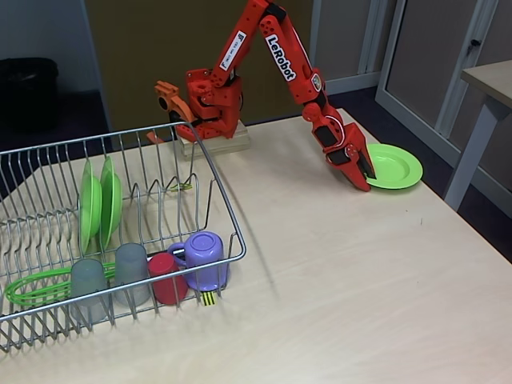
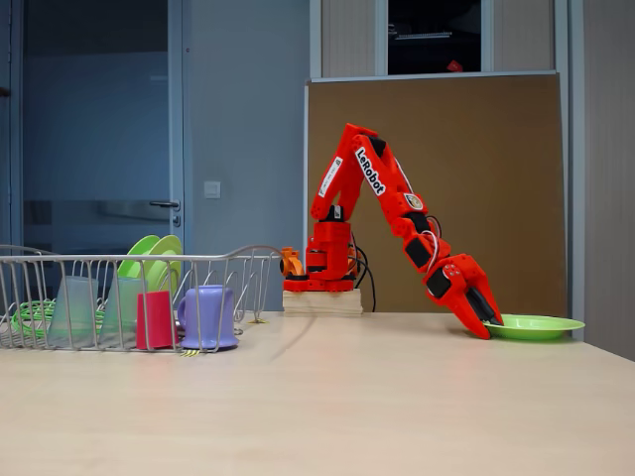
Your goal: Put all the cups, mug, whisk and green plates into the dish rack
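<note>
- Rack (image 1: pixel 232 240) sits at the near left of the table (image 1: pixel 336 304) in a fixed view, its striped tag (image 1: pixel 208 299) on the front edge; in the other fixed view it stands at the left (image 2: pixel 248 260).
- Along the rack's front wall stand, upside down, a grey cup (image 1: pixel 86 282), a second grey cup (image 1: pixel 131 268), the red cup (image 1: pixel 165 274) and the mug (image 1: pixel 206 260), side by side and touching or nearly so; from the side they read grey (image 2: pixel 72 309), grey (image 2: pixel 121 307), red (image 2: pixel 154 319) and mug (image 2: pixel 208 316).
- Whisk (image 1: pixel 36 288) lies flat in the rack behind the grey cups, green wires to the left; from the side only a bit of green shows (image 2: pixel 30 315).
- Two plates (image 1: pixel 90 206) and (image 1: pixel 110 200) stand on edge between the prongs, further back, close together; both show above the rack wall (image 2: pixel 157 260).
- Third plate (image 1: pixel 396 166) (image 2: pixel 536 326) lies flat on the table at the far right, well apart from the rack.
- Gripper (image 1: pixel 366 178) points down at this plate's left rim, tips touching or just over it; I cannot tell whether the fingers are apart or pinching the rim.
- Arm base (image 1: pixel 212 100) stands on a block at the table's far edge.
</note>
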Tool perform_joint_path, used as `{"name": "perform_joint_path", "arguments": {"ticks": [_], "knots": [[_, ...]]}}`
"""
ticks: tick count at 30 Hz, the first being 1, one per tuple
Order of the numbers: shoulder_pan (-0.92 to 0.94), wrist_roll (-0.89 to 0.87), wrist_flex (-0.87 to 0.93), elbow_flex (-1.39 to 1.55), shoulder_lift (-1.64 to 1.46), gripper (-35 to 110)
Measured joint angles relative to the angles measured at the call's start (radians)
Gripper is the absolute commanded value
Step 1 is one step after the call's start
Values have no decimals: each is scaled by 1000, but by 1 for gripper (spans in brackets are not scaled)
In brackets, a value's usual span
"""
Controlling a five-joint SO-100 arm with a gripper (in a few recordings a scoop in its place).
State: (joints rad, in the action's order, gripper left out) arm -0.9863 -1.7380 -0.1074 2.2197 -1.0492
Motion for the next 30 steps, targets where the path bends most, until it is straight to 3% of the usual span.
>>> {"name": "perform_joint_path", "arguments": {"ticks": [6, 18, 30], "knots": [[55, 115, 169, 51, -149, 0], [250, 448, 785, -28, -506, 0], [333, 545, 1241, -316, -555, 0]]}}
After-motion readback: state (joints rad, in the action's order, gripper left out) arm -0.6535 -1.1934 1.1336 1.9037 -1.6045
